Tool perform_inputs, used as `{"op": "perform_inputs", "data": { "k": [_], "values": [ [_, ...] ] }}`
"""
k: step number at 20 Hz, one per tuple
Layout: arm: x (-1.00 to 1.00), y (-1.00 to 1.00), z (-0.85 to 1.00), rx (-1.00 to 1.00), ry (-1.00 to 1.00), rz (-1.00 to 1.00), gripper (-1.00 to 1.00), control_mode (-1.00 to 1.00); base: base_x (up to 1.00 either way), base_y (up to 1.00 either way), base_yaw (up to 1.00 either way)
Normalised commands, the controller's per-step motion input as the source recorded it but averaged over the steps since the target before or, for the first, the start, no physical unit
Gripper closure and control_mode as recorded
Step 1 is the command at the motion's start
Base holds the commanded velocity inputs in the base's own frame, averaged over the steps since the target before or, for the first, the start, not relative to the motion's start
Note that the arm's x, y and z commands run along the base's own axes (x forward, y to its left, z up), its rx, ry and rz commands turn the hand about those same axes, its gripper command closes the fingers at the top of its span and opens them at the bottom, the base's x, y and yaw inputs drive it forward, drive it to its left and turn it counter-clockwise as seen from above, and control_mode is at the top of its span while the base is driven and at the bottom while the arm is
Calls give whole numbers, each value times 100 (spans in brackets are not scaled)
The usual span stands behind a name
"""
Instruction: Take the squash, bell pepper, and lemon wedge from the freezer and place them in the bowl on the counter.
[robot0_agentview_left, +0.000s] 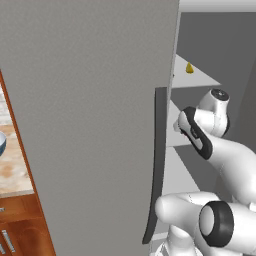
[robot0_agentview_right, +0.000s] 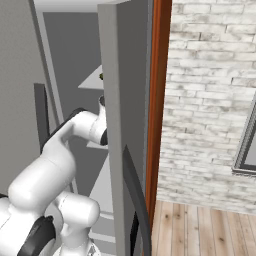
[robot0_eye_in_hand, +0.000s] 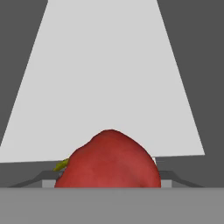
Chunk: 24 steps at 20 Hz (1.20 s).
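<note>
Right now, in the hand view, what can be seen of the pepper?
The pepper is a rounded red vegetable with a smooth, matte skin and a small yellow-green stem poking out at its left side. It sits low in the hand view, very close to the camera, with a pale grey freezer shelf stretching away behind it. Its underside is hidden behind the gripper's grey body, so what it rests on, and whether the tool touches it, cannot be told.

Freezer door (robot0_agentview_left: 90, 125): you see it open, grey, its dark handle (robot0_agentview_left: 156, 165) beside the arm.
Lemon wedge (robot0_agentview_left: 189, 68): on an upper shelf (robot0_agentview_left: 200, 77) (small, yellow).
Bowl (robot0_agentview_left: 2, 142): on your counter (robot0_agentview_left: 15, 170), far left.
</note>
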Motion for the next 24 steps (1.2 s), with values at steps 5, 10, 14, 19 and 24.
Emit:
{"op": "perform_inputs", "data": {
  "k": [5,10,14,19,24],
  "values": [
    [-24,19,32,0,0,0,100,-100,0,0,0],
    [-28,2,36,0,0,0,100,-100,0,0,0],
    [-34,0,27,0,0,0,100,-100,0,0,0],
    [-44,14,13,-1,0,0,100,-100,0,0,0],
    [-33,30,17,-1,0,0,100,-100,0,0,0]
  ]
}}
